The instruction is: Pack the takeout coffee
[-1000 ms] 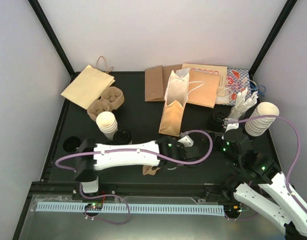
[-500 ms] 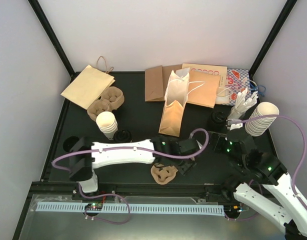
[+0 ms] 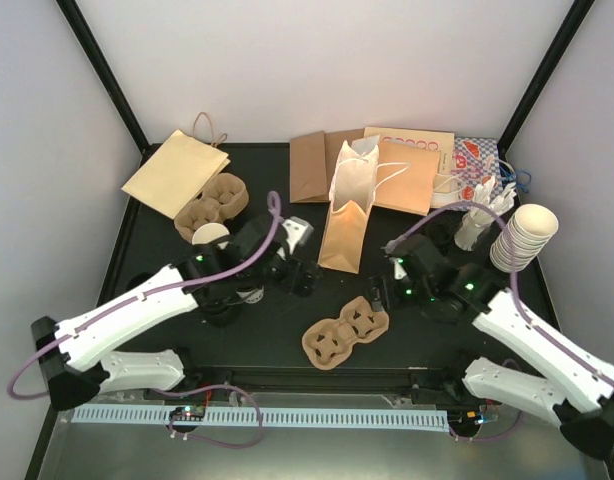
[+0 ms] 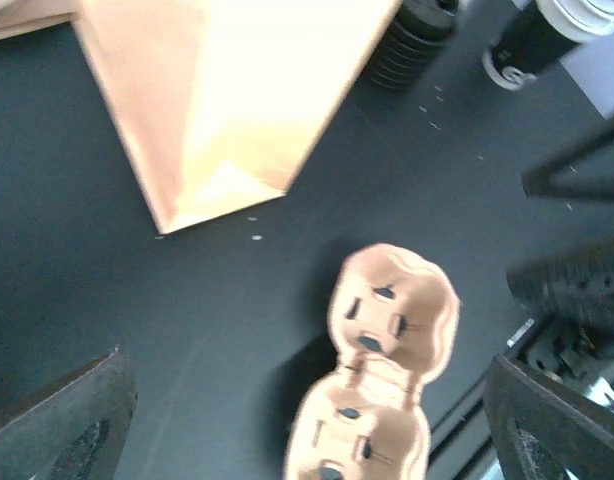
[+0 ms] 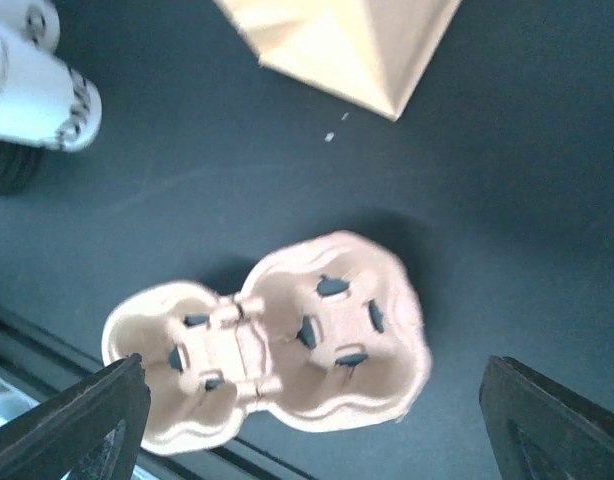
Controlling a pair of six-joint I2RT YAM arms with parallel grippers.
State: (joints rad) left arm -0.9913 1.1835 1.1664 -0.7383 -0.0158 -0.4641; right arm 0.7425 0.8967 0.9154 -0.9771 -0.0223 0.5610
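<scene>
The takeout coffee is hard to see. From above, one round black lid (image 3: pixel 138 282) shows dimly on the dark table (image 3: pixel 267 200). It is far off to the left of the left gripper (image 4: pixel 307 360), close to the table's left edge and right by the left arm. The cup under the lid is hidden. I cannot tell where the second cup is in any view.

The left gripper is spread wide. Its two dark fingers (image 4: pixel 57 420) sit at the far bottom corners of its own camera view. Nothing is between them and they touch nothing.

The right gripper (image 5: pixel 312 365) is spread wide too. Its fingers (image 5: pixel 77 420) are also out at the bottom corners, holding nothing and touching nothing.

A brown cup tray (image 3: pixel 345 332) with two round wells lies flat on the table. It sits under and between the two grippers, a little nearer the front edge than they are. Neither gripper touches it.

A tan paper bag (image 3: pixel 344 235) stands upright just behind the tray. Its front side faces in between the two grippers.

A stack of cream cups (image 3: pixel 213 236) with no lids stands to the left of the left gripper, next to its arm.
</scene>
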